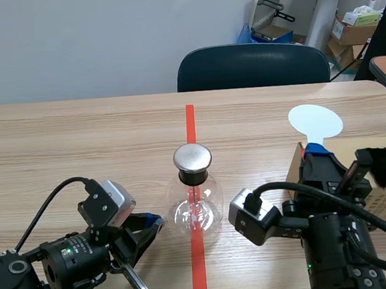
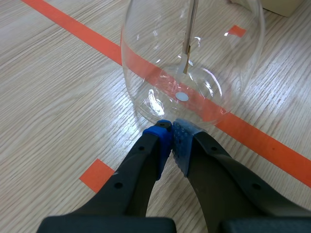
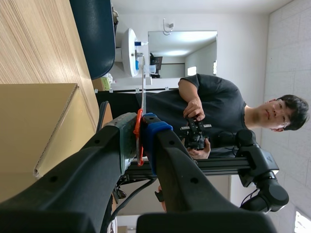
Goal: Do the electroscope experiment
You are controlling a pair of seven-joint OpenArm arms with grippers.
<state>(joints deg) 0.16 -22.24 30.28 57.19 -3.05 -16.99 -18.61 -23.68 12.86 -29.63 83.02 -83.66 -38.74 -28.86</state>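
Electroscope, a clear glass flask with silver cap [image 1: 196, 208], stands at the centre of the wooden table [image 1: 78, 133]; treat it as fragile and slippery, gripping its black neck [image 1: 194, 177]. At its 8 o'clock your left gripper [image 2: 172, 131] is pressed together, empty; at 2 o'clock your right gripper [image 3: 140, 124] pinches a white round paddle [image 1: 315, 121].

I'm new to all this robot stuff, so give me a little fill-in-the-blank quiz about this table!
The glass flask stands on a tape line coloured ____. The left gripper, its tips at the flask's base, is ____. The right gripper holds a round paddle coloured ____.
Missing words: orange-red; shut; white.
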